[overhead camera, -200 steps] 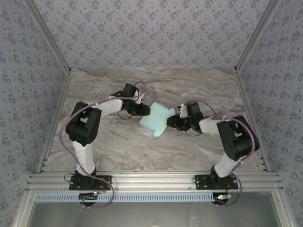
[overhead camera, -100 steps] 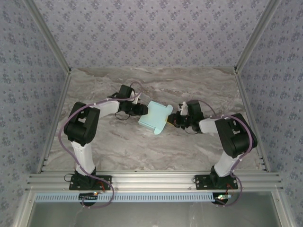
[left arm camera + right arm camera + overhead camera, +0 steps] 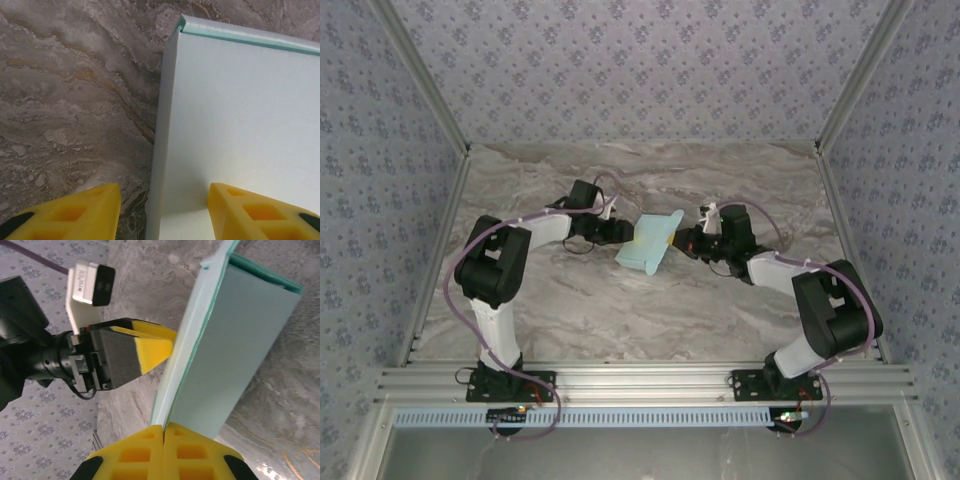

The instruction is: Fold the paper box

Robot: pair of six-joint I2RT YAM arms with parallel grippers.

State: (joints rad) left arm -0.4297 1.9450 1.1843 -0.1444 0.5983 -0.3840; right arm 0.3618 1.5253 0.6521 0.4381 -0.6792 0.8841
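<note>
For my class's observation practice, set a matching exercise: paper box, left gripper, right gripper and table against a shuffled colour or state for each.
1 paper box
2 left gripper
3 right gripper
4 table

A shut on the box's edge
B grey-brown marbling
C pale blue
D open

Pairs: 1-C, 2-D, 3-A, 4-B

Paper box [image 3: 240,115]: thin pale blue card, matt, smooth. Table [image 3: 75,100]: marble-look top, veined, slight sheen. Left claw [image 3: 164,195]: fingers [image 3: 75,212] of yellow plastic, matt (hollow cells moulded in). Frame rails [image 3: 640,380]: bare aluminium, satin.
</note>
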